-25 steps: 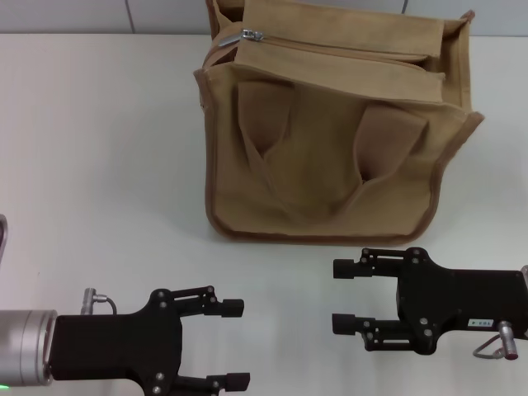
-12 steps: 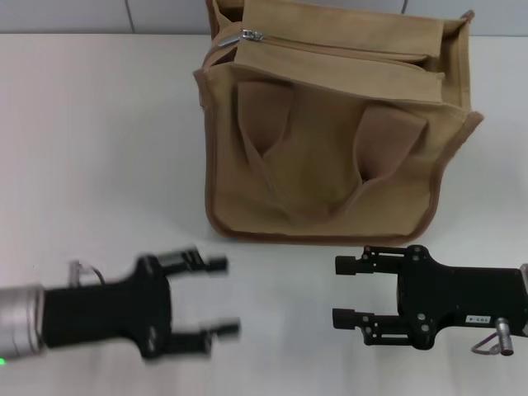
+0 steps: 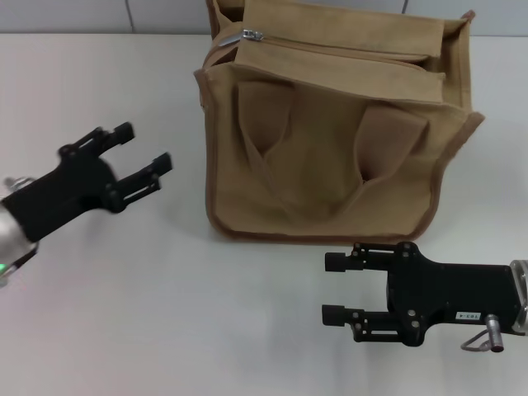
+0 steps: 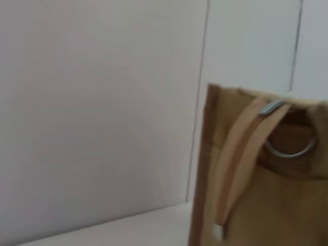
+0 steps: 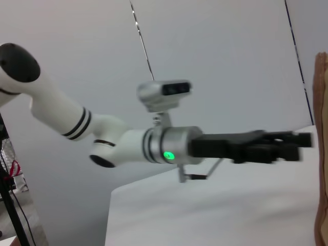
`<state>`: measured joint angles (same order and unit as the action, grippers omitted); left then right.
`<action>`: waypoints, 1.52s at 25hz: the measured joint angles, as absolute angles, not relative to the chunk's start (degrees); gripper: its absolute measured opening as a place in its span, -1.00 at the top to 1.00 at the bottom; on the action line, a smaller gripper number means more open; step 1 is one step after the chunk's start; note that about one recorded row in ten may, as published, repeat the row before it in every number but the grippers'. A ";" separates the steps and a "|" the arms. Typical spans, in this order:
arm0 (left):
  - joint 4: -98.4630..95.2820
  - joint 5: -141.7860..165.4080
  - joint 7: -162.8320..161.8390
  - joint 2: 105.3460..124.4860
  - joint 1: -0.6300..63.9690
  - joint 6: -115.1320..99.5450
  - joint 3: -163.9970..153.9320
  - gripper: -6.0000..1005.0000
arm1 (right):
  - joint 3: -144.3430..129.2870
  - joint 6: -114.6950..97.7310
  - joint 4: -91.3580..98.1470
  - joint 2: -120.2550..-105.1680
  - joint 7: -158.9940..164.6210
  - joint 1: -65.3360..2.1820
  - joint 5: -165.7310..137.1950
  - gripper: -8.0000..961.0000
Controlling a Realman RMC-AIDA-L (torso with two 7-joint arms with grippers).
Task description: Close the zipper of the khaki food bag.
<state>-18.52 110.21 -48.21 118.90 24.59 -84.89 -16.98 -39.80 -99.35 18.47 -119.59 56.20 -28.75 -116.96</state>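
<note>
Khaki food bag (image 3: 330,157) on table (zipper (image 3: 346,45) unclosed), left gripper (image 3: 147,158) open beside it, right gripper (image 3: 337,287) open.

- We see the left gripper (image 3: 140,158) at the left middle of the head view, raised and angled toward the upper right, its two black fingers (image 3: 124,132) spread apart with nothing between them.
- We see the right gripper (image 3: 334,287) at the lower right of the frame, pointing left, fingers apart and empty.
- In the right wrist view, the left arm (image 5: 102,138) reaches across the frame.
</note>
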 joint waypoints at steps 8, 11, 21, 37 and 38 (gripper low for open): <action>-11.63 109.87 -42.41 118.95 31.83 -78.74 -16.93 -0.54 | -39.62 -98.95 16.91 -119.62 56.17 -28.48 -116.85 -0.43; -10.26 109.46 -40.23 119.00 32.89 -79.13 -16.45 -0.53 | -39.62 -98.92 16.59 -119.62 56.16 -27.94 -116.49 -0.43; -5.89 97.66 -36.74 119.03 33.25 -84.50 -13.76 -0.51 | -39.43 -99.47 15.43 -119.62 56.17 -27.24 -116.14 -0.43; -2.79 98.02 -33.15 119.17 34.41 -82.28 -14.25 -0.48 | -39.46 -99.78 15.29 -119.62 56.18 -27.42 -116.01 -0.43; -2.59 97.96 -32.80 119.17 34.43 -82.15 -14.18 -0.48 | -39.46 -99.82 15.29 -119.62 56.18 -27.42 -116.01 -0.43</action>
<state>-2.59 97.96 -32.80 119.17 34.43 -82.15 -14.18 -39.46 -99.82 15.29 -119.62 56.18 -27.42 -116.01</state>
